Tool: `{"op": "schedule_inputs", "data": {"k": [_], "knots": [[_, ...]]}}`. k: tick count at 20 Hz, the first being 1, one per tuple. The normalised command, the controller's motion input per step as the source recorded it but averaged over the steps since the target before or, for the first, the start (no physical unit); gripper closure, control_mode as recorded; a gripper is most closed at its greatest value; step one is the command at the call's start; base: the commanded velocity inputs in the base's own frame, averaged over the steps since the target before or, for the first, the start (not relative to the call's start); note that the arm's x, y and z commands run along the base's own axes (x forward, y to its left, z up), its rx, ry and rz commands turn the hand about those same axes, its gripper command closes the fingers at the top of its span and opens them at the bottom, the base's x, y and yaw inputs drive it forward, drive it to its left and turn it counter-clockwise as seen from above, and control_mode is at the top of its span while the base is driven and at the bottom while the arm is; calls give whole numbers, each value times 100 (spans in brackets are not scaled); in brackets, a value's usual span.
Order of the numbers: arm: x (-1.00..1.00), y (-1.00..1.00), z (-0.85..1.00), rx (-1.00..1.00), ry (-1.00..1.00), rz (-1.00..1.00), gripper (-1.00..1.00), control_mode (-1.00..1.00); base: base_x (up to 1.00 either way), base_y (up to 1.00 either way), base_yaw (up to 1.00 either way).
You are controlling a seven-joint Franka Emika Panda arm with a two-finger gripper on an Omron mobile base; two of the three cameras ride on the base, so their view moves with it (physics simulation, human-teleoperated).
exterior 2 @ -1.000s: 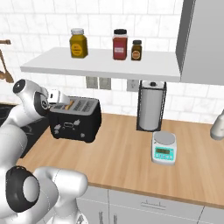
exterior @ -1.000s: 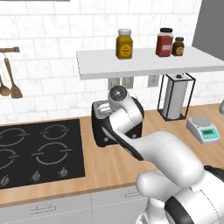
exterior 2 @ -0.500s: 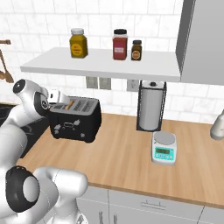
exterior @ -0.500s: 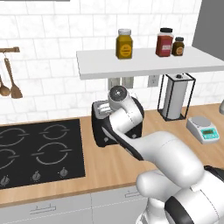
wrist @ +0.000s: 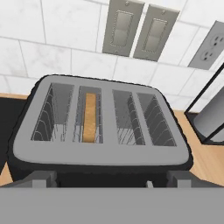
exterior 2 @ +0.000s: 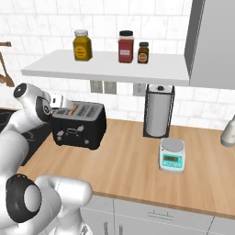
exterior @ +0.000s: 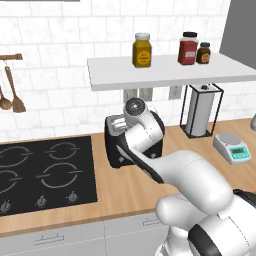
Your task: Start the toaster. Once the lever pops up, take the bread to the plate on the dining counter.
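Toaster (exterior 2: pixel 79 125) at the centre of a still scene: the black four-slot appliance stands on the wooden worktop (exterior 2: pixel 137 165) against the white tiled wall, with the robot's hand hanging just above its front edge, exactly where it was a second ago. Nothing in either base view has shifted since then. The gripper (wrist: pixel 105 181) looks straight down on the grey top, its tips barely rising at the bottom of the hand view, with a wide gap between them, so the fingers are plainly spread. The bread (wrist: pixel 89 117) sits on edge in the second slot from the left, its tan top showing between the wires. A paper towel holder (exterior 2: pixel 159 111) and a small kitchen scale (exterior 2: pixel 172 155) stand to the toaster's right, three jars (exterior 2: pixel 125 46) line the shelf above, and a black hob (exterior: pixel 42 172) lies to its left.
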Motion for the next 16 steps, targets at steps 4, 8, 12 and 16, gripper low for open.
{"op": "schedule_inputs", "data": {"k": [4, 8, 12, 16], "knots": [[0, 0, 0, 0, 0, 0, -100, -100, 0, 0, 0], [0, 0, 0, 0, 0, 0, -100, -100, 0, 0, 0], [0, 0, 0, 0, 0, 0, -100, -100, 0, 0, 0], [0, 0, 0, 0, 0, 0, -100, -100, 0, 0, 0]]}}
